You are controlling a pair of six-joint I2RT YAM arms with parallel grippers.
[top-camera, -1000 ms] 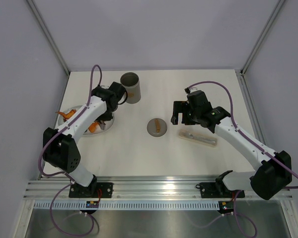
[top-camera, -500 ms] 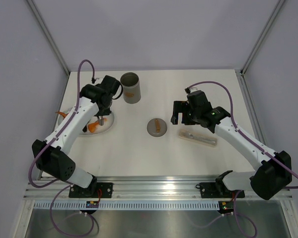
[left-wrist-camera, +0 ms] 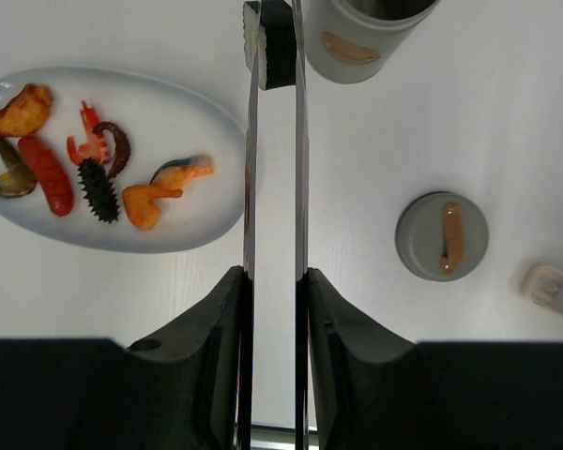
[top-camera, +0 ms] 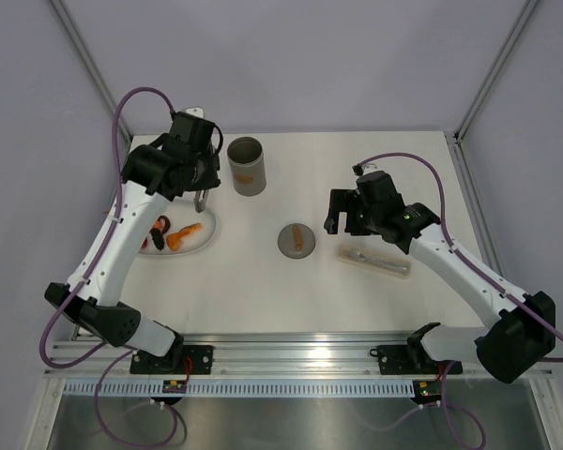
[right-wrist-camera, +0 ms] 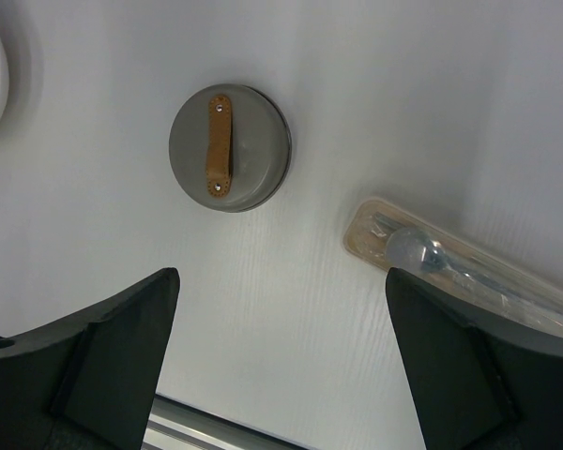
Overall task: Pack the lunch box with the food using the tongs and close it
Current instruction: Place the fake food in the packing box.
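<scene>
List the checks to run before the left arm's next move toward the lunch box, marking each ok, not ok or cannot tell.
1. Left pincer clamped on the tongs: ok.
2. Food piece pinched at the tong tips: ok.
3. Lunch box upright, mouth open: ok.
4. Food piece over the mouth: not ok, it hangs beside the lunch box.
5. Lid off and lying apart from the lunch box: ok.
6. Right pincer open, holding nothing: ok.
</scene>
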